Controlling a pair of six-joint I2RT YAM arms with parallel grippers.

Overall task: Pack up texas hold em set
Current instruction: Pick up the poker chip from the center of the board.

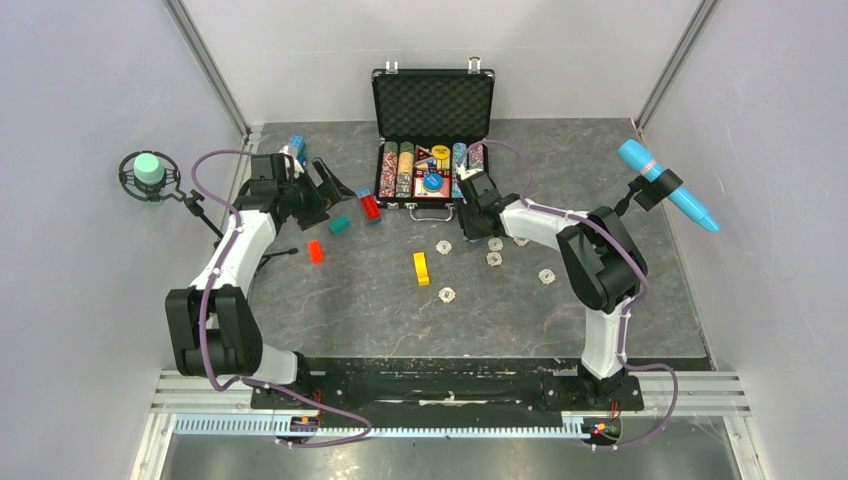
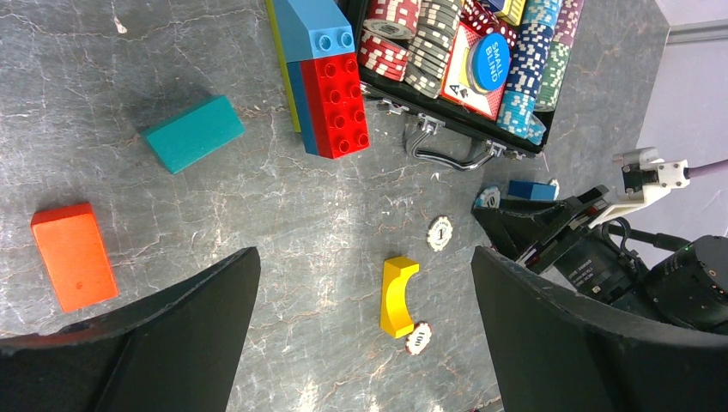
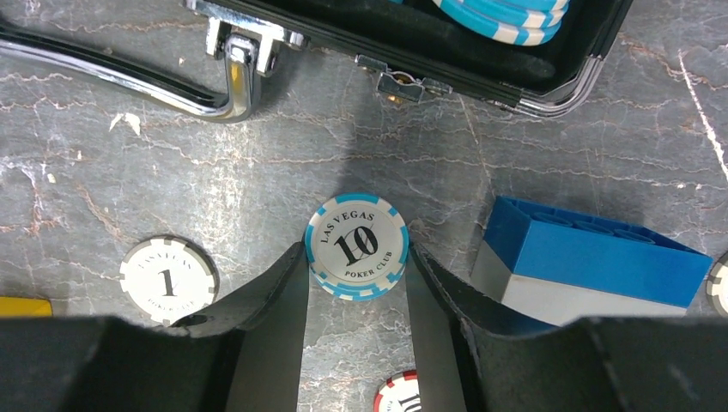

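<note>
Grey table [image 1: 330, 320] is carrying the half-cropped case [image 3: 343, 30]; right gripper [image 3: 356, 262] is pinching a blue chip [image 3: 356, 243], left gripper [image 2: 365, 257] gaping empty

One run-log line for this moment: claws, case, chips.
left claw: open, empty | right claw: gripping blue 10 chip on table | case: open, partly filled | loose chips: several on table

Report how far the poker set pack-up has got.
Done: rows of chips sit in the open case. In hand: the right hand brackets a blue-edged 10 chip in front of the case; grip unclear. The left hand hangs open. Left: loose chips on the table, then shutting the case.
</note>
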